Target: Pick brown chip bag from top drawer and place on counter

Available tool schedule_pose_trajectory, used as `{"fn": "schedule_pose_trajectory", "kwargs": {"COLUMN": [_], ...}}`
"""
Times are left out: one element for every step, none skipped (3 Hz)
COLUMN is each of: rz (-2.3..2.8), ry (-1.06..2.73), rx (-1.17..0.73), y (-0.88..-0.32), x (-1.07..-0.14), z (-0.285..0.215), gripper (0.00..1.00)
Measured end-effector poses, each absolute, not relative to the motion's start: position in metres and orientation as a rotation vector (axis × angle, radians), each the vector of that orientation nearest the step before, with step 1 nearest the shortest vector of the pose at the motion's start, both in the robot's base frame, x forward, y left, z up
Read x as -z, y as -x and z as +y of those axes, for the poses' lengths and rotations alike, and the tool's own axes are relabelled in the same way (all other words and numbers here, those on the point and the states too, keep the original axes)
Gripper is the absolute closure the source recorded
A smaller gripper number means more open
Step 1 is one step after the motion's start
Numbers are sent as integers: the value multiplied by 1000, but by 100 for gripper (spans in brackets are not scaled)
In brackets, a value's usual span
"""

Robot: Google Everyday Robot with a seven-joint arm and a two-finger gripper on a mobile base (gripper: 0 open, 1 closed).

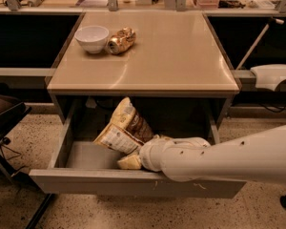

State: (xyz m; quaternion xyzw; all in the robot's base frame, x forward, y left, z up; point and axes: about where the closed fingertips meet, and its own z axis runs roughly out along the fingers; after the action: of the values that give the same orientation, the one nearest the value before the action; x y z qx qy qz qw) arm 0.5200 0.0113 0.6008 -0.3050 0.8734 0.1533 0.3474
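Note:
The brown chip bag [125,127], crumpled with cream-yellow ends, stands tilted inside the open top drawer [133,183], leaning toward the back. My gripper [131,160] is at the end of the white arm, down in the drawer, against the bag's lower right end. The arm reaches in from the right over the drawer's front. The beige counter [176,51] lies directly above the drawer.
A white bowl [92,37] and a crushed golden can [120,40] sit at the counter's back left. A dark chair [5,116] stands at the left. A white object [271,75] sits on a ledge at the right. Speckled floor lies in front.

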Motion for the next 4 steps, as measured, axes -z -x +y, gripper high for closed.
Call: {"fn": "schedule_pose_trajectory", "kwargs": {"rz": [2265,2237,2198,2054], "ry": [791,782,735,599], "rx": [-398,-347,-204,3], "y": [-520,-520,-513,-518], "x": [-601,-623,-665,-758], "z": [11,-6,-73,-177], "gripper": [42,66,89,100]}}
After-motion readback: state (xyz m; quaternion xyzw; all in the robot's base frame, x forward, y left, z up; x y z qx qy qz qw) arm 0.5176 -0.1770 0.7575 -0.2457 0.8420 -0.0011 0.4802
